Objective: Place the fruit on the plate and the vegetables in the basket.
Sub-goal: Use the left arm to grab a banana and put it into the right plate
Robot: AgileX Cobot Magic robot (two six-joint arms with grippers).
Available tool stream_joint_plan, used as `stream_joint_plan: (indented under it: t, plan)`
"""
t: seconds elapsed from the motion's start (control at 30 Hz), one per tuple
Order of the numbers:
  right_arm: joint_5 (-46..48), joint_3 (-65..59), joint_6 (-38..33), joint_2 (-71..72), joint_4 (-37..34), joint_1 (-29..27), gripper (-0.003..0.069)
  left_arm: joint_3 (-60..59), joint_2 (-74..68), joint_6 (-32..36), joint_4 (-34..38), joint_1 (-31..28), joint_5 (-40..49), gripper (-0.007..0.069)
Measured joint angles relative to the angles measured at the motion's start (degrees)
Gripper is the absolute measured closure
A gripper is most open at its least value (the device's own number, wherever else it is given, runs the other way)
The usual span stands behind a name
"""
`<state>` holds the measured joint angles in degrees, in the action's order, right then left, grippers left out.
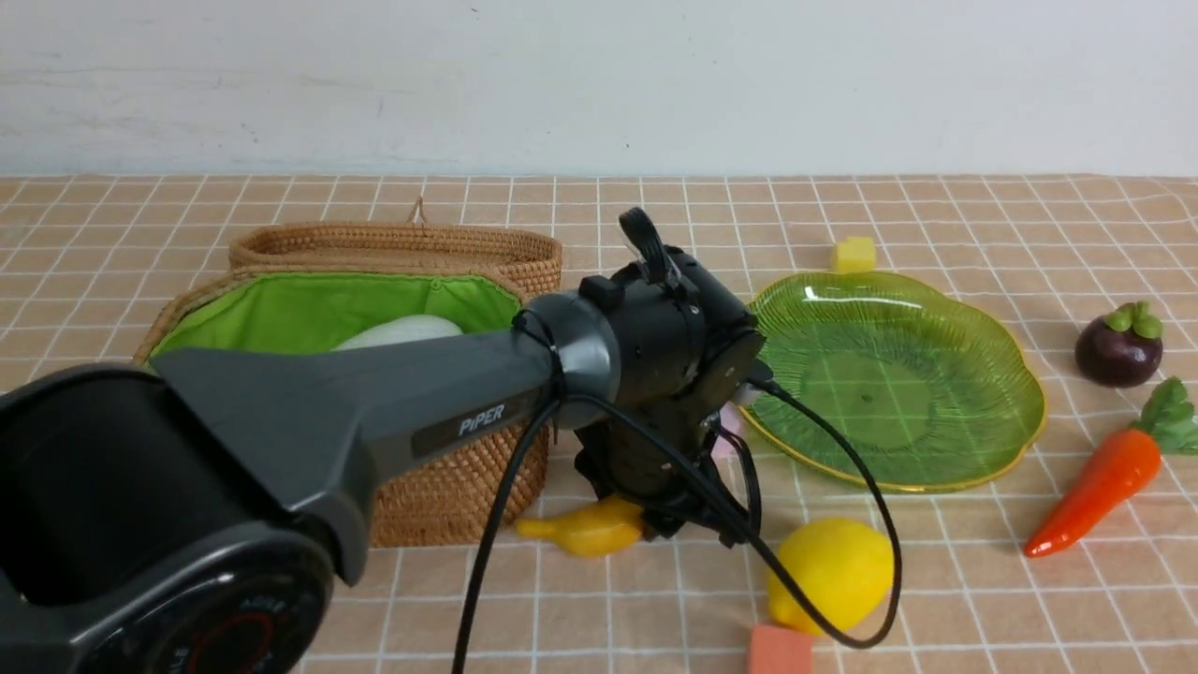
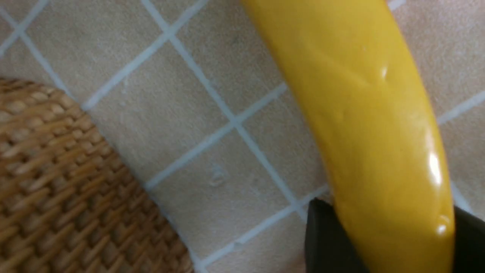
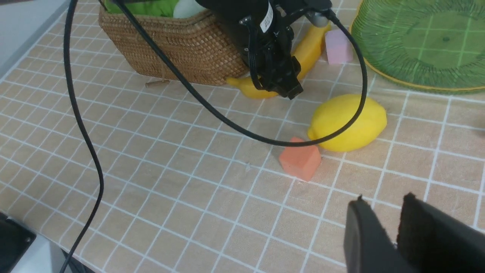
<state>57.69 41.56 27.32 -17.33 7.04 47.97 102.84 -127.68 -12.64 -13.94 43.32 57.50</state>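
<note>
Three fruits are off the plate: the banana, the lemon and the mangosteen all lie on the surface. The step in hand looks like the pick of the banana. It lies just beside the front wall of the basket, and the left gripper is down over it. In the left wrist view the jaws press on both sides of the banana, which fills the gap between them, so I judge the grasp made. The fruit appears to rest on the surface, not yet raised.

The right gripper hangs apart, near the lemon side, its jaws narrowly parted and holding nothing.

Next comes a lift clear of the basket wall, then a carry to the right over the pink cube to the plate. The radish is in the basket; the carrot lies right of the plate.
</note>
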Motion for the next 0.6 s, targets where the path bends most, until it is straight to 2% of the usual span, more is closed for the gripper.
stream_joint_plan:
  t: [0.2, 0.3, 0.4, 0.53, 0.6]
  plan:
    - [0.0, 0.0, 0.0, 0.0, 1.6, 0.0, 0.0488, 11.2, -0.7, 0.1, 0.6, 0.5, 7.6, 0.0312]
    - [0.0, 0.0, 0.0, 0.0, 2.8, 0.0, 0.0487, 18.1, -0.8, 1.6, 0.6, 1.5, 8.1, 0.0312]
    - [0.0, 0.0, 2.1, 0.0, 7.8, 0.0, 0.0485, 25.4, -0.6, 6.3, 3.2, 2.9, 2.5, 0.0312]
    - [0.0, 0.0, 8.4, 0.0, 14.5, 0.0, 0.0484, 27.7, -2.7, 13.6, 10.6, 3.3, -9.7, 0.0312]
    - [0.0, 0.0, 9.3, 0.0, 15.1, 0.0, 0.0484, 27.7, -4.4, 15.7, 11.5, 3.1, -13.6, 0.0312]
